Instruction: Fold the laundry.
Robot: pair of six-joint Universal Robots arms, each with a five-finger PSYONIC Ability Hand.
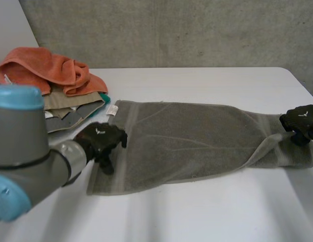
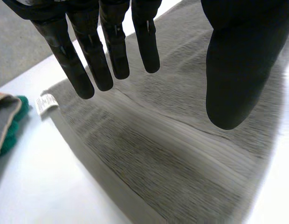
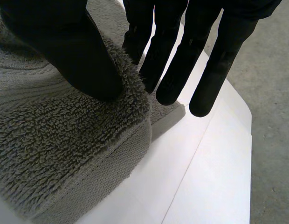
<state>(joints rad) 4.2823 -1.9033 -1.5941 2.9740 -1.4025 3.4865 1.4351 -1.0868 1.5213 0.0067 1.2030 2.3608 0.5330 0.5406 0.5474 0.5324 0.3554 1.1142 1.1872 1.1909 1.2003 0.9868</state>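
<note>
So the grey towel (image 1: pixel 197 141) is laid out lengthwise across the middle of the white table (image 1: pixel 207 217), running from left of centre almost to the right edge of the head view, and the two hands sit at its opposite short ends, which makes sense if the plan is to bring one end over to the other. The left hand (image 1: pixel 101 141) is at the left end near the corner with the little white label (image 1: pixel 112 110). In its wrist view the fingers (image 2: pixel 112 51) are straight and spread with the thumb well apart, hovering over the cloth and grasping nothing, so my guess is it's lining up a grab on that edge. The right hand (image 1: pixel 300 120), at the far right of the frame, looks like it's pinching the towel: its thumb (image 3: pixel 74 51) presses into a raised hump of terry with the fingers on the other side, and that end is bunched and lifted a bit off the table. The rest of the laundry, an orange towel (image 1: pixel 40 70) on top of a tan cloth (image 1: pixel 70 103), is piled in the upper left, out of the way. I'd say the fold is barely started.
</note>
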